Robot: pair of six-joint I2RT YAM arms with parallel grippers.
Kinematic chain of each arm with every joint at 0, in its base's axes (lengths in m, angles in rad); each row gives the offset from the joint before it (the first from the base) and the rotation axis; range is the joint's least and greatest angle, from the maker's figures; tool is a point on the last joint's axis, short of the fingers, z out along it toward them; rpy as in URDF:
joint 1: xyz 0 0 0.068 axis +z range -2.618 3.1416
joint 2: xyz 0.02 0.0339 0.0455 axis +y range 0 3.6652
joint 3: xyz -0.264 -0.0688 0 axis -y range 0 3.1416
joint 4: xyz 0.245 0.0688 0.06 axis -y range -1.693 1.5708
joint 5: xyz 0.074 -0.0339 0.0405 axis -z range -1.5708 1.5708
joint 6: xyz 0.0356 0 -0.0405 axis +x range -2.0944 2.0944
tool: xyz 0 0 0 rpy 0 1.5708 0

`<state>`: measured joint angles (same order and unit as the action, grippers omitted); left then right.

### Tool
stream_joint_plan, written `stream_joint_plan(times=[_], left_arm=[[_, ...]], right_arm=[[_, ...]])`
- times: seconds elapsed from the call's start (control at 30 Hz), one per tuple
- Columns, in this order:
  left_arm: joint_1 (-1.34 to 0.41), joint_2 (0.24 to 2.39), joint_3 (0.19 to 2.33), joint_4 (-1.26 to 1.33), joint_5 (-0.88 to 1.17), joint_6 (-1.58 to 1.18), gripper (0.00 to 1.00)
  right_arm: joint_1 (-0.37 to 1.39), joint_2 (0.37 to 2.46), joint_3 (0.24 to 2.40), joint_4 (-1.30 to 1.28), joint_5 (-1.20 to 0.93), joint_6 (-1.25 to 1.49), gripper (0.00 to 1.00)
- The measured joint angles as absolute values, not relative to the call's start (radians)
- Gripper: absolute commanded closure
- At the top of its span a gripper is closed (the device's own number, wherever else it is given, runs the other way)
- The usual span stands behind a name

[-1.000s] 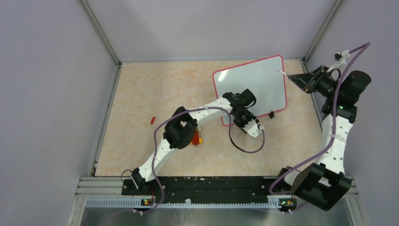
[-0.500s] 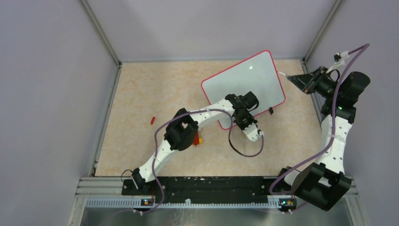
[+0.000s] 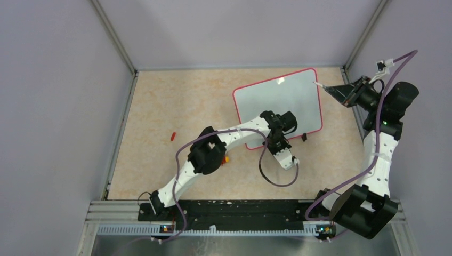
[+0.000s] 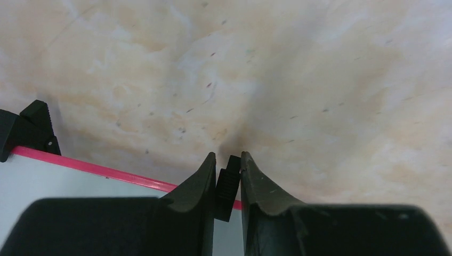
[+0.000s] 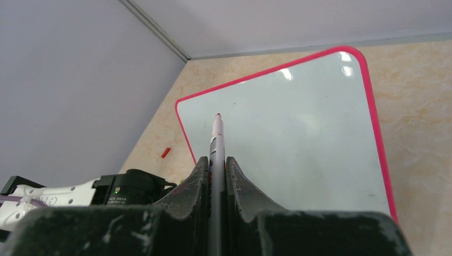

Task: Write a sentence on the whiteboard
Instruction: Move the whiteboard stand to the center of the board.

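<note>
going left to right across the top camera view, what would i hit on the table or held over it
small red piece → small orange piece → glossy white whiteboard with red-pink rim → right gripper clamping a white marker

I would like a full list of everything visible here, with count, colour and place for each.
glossy white rectangular whiteboard with red-pink rim: 1, far right of table.
plastic clip feet: 2, black, board's near rim; one inside left gripper.
slim marker pen: 1, white, in right gripper, tip near board's far right corner.
small piece: 1, red, table's left part.
small object: 1, orange, partly hidden under left arm.
marbled table: 1, beige.
left gripper: 1, black, shut on a clip foot.
right gripper: 1, black, shut on the pen.
</note>
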<state>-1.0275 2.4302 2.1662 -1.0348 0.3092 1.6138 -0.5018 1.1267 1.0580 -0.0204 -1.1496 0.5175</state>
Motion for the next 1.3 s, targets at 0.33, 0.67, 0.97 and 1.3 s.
stream_joint_plan(times=[0.33,0.67,0.97,1.3], left_arm=[[-1.121,2.431,2.185,-1.195,0.224,1.547,1.0],[-1.182,2.431,2.191,-1.232,0.205,1.404,0.24],[-1.193,2.318,2.063,-1.084,0.251,1.224,0.01],[-1.169,1.905,1.836,-0.874,0.273,0.891,0.01]], right_arm=[[-0.502,1.124,1.051,-0.004,-1.158,0.525,1.0],[-0.502,1.102,1.04,0.007,-1.172,0.525,1.0],[-0.502,1.105,1.071,-0.084,-1.169,0.479,1.0],[-0.502,1.186,1.3,-0.237,-1.147,0.349,1.0]])
